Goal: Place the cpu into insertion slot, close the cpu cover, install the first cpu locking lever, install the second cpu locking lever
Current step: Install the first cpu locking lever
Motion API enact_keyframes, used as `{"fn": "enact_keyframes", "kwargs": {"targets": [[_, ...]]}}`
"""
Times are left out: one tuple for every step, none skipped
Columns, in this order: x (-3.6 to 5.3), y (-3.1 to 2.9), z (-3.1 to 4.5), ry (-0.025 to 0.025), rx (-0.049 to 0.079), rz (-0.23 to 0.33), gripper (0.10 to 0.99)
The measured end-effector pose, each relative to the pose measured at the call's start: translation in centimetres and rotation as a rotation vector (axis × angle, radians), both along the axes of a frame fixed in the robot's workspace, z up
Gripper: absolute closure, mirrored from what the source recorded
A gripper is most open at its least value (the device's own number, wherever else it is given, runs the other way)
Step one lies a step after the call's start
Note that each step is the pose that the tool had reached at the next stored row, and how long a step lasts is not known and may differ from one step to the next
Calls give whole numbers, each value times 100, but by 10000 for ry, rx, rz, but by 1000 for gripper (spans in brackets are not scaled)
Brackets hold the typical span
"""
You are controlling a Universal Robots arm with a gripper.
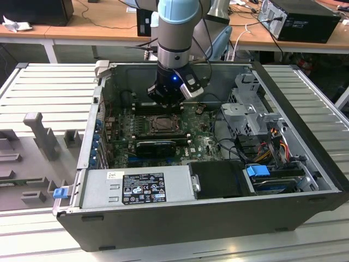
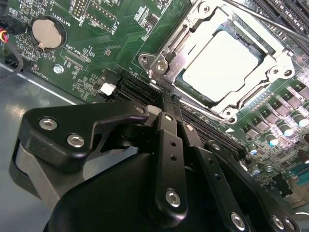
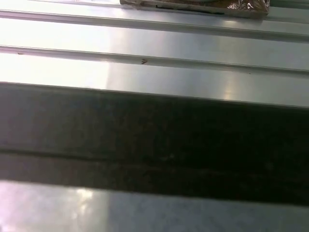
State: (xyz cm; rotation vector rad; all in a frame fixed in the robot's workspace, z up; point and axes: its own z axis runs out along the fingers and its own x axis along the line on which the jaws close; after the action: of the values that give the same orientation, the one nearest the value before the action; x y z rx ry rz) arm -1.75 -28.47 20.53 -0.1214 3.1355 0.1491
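- Exterior view: the gripper [image 1: 165, 100] hangs inside the open computer case [image 1: 305, 164], low over the green motherboard [image 1: 204, 144]. The insertion slot [image 1: 162, 124] lies just beside the gripper, on the side nearer the camera. The fingertips are masked by the gripper body here, so their state cannot be judged from this view.

- Second wrist view: the gripper [image 2: 170, 99] has its two fingers [image 2: 167, 145] drawn together, tip against tip, with no part visible between them; judged clenched on nothing. The cpu [image 2: 219, 65] sits flat in the insertion slot [image 2: 159, 63], its pale top exposed. The cpu cover [image 2: 277, 67] appears to lie down around the chip, its window framing the top, though whether it is fully seated cannot be told. A thin locking lever [image 2: 260, 18] runs along the far side of the socket, its long axis parallel to that edge. The fingertips point at the near corner of the socket and stand just short of its rim; the socket lies straight ahead of the fingers.

- First wrist view: a dark band [image 3: 154, 145] crosses between pale ribbed metal panels [image 3: 154, 67].
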Motion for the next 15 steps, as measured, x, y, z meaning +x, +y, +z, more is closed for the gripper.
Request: {"fn": "enact_keyframes", "kwargs": {"targets": [[1,0,-1,0,-10,-4,980],[0,1,-3,0,-23,-10,980],[1,2,-6,-1,-43,-15,980],[1,2,-8,1,-68,-19,980],[0,1,-9,1,-76,-20,980],[0,1,-11,1,-82,-23,980],[0,1,-12,2,-89,-27,980],[1,2,-14,1,-99,-29,980],[0,1,-16,1,-141,-35,980],[0,1,-17,0,-177,-36,980],[1,2,-18,-1,-203,-37,980],[2,2,-19,-3,-236,-38,980],[2,2,-23,-1,-257,-40,980],[1,2,-29,0,-258,-41,980],[1,2,-34,-1,-258,-42,980]]}}
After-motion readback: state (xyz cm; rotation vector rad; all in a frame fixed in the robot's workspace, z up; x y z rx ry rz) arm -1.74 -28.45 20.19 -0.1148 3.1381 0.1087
